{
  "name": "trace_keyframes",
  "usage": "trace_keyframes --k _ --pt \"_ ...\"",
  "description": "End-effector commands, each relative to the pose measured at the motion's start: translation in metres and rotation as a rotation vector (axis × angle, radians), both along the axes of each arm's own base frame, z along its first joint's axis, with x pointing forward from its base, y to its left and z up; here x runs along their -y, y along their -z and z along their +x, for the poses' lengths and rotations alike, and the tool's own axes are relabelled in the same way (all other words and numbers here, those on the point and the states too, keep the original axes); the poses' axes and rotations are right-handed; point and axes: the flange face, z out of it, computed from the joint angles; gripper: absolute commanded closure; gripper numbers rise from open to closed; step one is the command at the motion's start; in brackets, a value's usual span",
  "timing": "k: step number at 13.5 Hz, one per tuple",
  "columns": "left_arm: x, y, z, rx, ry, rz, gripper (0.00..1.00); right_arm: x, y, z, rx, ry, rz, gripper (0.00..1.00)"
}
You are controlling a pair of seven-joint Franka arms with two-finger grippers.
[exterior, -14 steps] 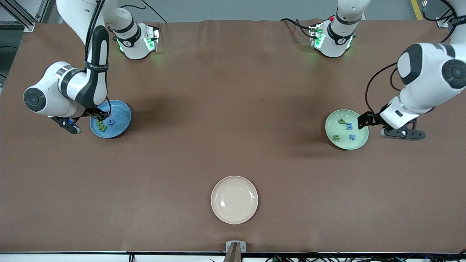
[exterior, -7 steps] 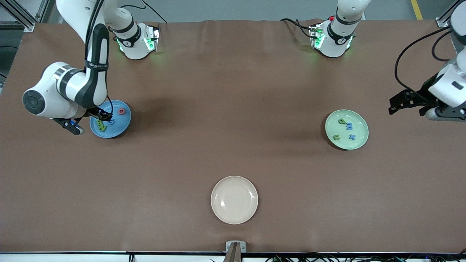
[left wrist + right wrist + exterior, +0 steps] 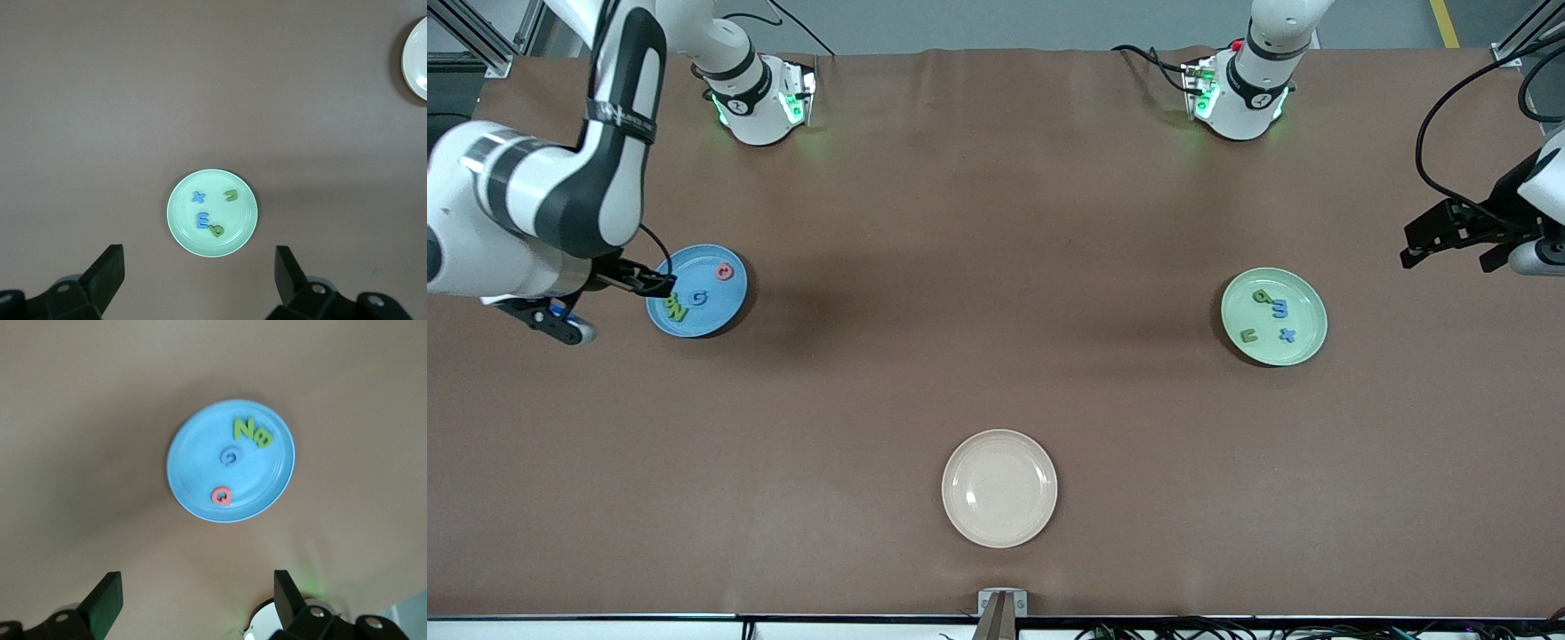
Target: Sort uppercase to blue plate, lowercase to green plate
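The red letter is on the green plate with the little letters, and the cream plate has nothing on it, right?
Not quite. The red letter lies on the blue plate, with the green N, green B and blue G, as the right wrist view shows. The cream plate does have nothing on it.

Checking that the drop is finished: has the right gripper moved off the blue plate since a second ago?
Yes. The right gripper, open, has drawn back from over the blue plate to its outer rim; the red letter lies on it.
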Motion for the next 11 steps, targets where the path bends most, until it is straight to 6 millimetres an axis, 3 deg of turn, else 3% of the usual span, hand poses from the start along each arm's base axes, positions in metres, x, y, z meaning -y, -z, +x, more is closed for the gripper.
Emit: trace_keyframes --k 1,6,11 --pt "-0.015 -0.001 0.003 -0.013 0.005 -0.032 0.01 0.010 -0.045 0.015 0.037 -0.144 0.030 0.00" --pt "-0.016 0.007 0.007 -0.024 0.003 -0.036 0.01 0.046 -0.064 0.032 0.053 -0.134 0.072 0.00" --pt "-0.010 -0.003 0.002 -0.012 -0.001 -0.029 0.01 0.063 -0.066 0.063 0.002 -0.114 0.172 0.00"
